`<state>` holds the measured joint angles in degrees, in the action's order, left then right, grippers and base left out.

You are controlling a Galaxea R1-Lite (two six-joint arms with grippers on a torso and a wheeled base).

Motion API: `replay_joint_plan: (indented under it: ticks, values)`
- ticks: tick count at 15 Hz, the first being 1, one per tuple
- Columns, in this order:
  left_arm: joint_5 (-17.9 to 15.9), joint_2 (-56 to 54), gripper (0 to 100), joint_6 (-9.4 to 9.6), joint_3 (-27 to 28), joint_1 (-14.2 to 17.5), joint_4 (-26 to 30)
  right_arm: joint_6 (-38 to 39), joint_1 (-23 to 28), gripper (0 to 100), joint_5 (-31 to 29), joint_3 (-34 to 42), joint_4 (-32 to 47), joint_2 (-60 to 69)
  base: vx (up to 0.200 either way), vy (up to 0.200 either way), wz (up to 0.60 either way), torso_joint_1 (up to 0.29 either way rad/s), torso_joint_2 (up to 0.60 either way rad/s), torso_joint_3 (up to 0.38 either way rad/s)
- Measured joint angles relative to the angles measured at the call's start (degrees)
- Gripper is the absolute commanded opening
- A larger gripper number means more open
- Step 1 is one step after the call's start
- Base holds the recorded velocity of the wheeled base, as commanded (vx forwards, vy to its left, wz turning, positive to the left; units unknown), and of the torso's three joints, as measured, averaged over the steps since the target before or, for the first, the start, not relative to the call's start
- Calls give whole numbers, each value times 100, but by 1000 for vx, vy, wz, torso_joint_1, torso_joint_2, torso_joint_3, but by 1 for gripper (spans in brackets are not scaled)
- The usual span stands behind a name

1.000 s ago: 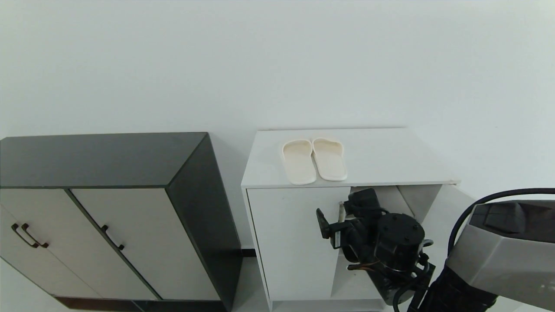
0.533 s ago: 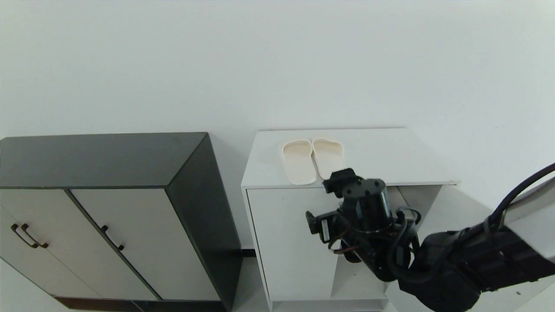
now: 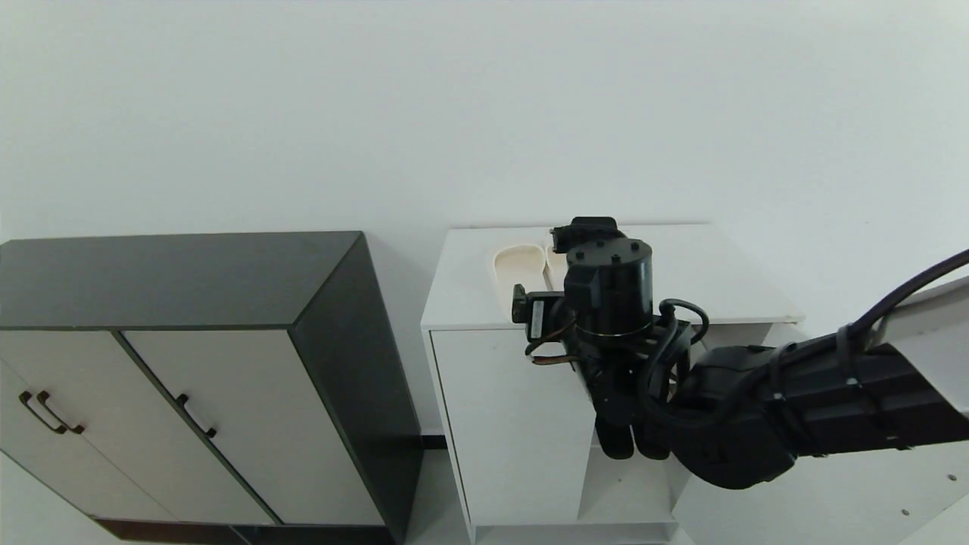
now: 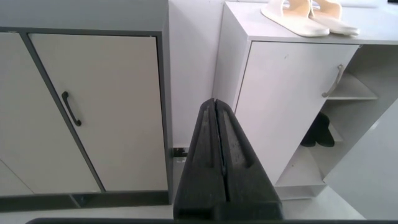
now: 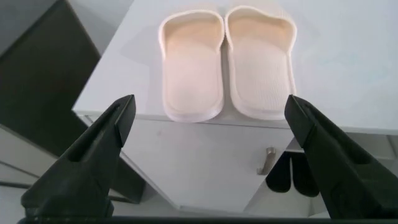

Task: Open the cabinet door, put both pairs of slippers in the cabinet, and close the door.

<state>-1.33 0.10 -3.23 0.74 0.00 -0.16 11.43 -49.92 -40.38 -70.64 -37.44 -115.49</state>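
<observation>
A pair of cream slippers (image 5: 227, 62) lies side by side on top of the white cabinet (image 3: 704, 272). My right gripper (image 5: 209, 106) hovers open just in front of and above them, its fingers spread wide. In the head view my right wrist covers most of the cream slippers (image 3: 518, 261). The cabinet's right door (image 4: 373, 168) stands open, and a black pair of slippers (image 4: 320, 130) sits inside on the lower level. The left door with its handle (image 4: 336, 79) is closed. My left gripper (image 4: 216, 155) is shut and empty, low in front of the cabinets.
A dark cabinet (image 3: 182, 280) with pale closed doors stands left of the white one, with a narrow gap between them. A plain wall runs behind both. An inner shelf (image 4: 351, 90) divides the open compartment.
My right arm has risen from in front of the open compartment to the cabinet top, over the cream slippers. The slippers and doors have not moved.
</observation>
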Motion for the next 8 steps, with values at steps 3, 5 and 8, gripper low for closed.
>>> replay_joint_plan:
  ticks: [3,5,8]
  values:
    - [-1,0,0,12,0,-2,6,-35,72,100,9,151,-94,-132,67,0,0,1,-1,2]
    - [0,0,0,17,2,0,6,-35,102,100,15,171,-93,-167,200,0,0,-10,0,7]
    - [2,0,0,15,2,0,9,-38,124,100,100,179,-88,-188,200,0,0,7,2,1]
